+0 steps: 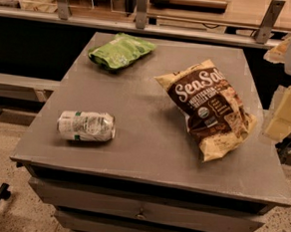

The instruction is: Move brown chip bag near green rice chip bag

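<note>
Moving lies ahead: our crinkly dark-brown chip bag [211, 110] sits well apart from the crinkled bright-green pouch [121, 51]. The pincer [285, 115] is perhaps that pale blur at right; its state we cannot tell.

Grey flat worktop [148, 153] carries a crinkly dark-brown chip bag [208, 107] nearest the gripper [287, 110], seemingly the pale blur at right; a small bright-green pouch [121, 51] and a silver drink can [86, 126] lie farther away.

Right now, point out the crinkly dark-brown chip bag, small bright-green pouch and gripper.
Crinkly dark-brown chip bag [206, 105]: camera view, printed middle.
Small bright-green pouch [121, 51]: camera view, crinkled centre.
Gripper [286, 114]: camera view, right edge, pale body.
</note>
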Controlling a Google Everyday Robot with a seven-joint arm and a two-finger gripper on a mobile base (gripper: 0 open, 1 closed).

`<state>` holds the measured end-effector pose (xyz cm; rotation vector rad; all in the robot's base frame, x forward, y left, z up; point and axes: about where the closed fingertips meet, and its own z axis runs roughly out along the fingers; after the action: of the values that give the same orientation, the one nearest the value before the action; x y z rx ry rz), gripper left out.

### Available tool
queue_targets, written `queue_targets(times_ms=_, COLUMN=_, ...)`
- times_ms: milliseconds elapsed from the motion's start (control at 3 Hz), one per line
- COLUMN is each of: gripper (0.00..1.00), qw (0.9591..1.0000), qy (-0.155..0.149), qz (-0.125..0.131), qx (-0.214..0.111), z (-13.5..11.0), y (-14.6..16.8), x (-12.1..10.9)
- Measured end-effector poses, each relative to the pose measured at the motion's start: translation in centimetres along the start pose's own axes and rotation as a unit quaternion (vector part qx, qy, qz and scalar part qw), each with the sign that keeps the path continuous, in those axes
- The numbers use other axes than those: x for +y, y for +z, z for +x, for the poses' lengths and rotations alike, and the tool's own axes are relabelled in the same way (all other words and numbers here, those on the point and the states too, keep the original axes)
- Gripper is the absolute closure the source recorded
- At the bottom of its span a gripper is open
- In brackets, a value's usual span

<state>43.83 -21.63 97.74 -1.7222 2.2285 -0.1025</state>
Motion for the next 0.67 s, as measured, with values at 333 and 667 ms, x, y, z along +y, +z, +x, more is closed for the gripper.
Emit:
queue_targets(times_ms=333, gripper=0.0, qw=1.0, qy=0.0, qz=0.0, qx=0.0, z=0.0, y=0.0, x=0.0)
queue_targets(times_ms=667, gripper=0.0, qw=0.9992, qy=0.018, qz=-0.003, qx=-0.035, z=-0.42, y=0.68, x=-0.12)
